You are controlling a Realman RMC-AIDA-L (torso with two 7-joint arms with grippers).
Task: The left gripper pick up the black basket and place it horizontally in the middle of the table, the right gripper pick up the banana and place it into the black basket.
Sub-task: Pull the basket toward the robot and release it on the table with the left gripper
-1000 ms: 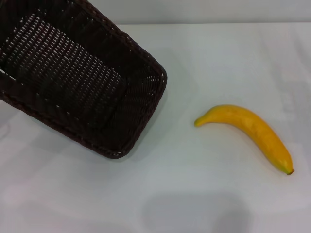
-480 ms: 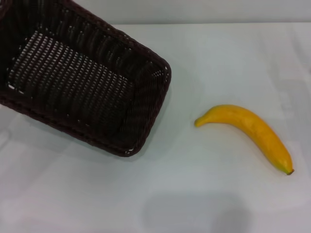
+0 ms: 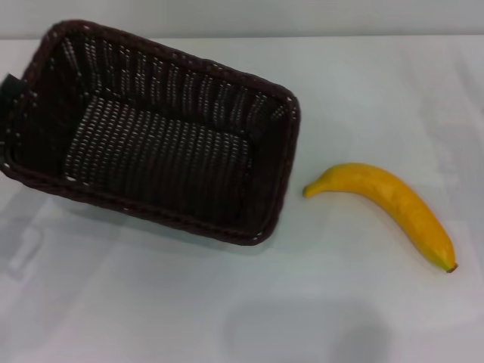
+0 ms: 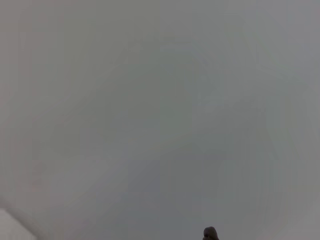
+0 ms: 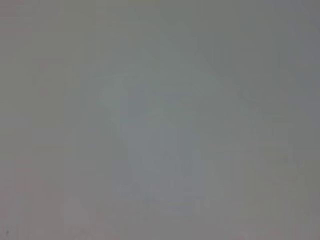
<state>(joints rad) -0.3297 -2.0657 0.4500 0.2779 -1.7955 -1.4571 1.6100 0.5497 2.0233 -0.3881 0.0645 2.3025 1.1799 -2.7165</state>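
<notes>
The black basket [image 3: 274, 178] is at the left and centre of the head view, open side up, its long side running left to right and slightly slanted. It looks a little above the white table [image 3: 151, 302], with a shadow under its near edge. A black piece of my left gripper [image 3: 10, 91] shows at the basket's left rim, holding it. The yellow banana [image 3: 389, 200] lies on the table to the right of the basket, a short gap away, stem end toward it. My right gripper is out of view. Both wrist views show mostly blank grey.
The table's far edge [image 3: 340, 36] runs along the top of the head view. A soft grey shadow [image 3: 302, 333] lies on the table near the front. A small dark tip [image 4: 210, 233] shows at the edge of the left wrist view.
The basket has swung from a steep tilt at the far left to nearly level and has moved right, toward the banana. The banana has not moved.
</notes>
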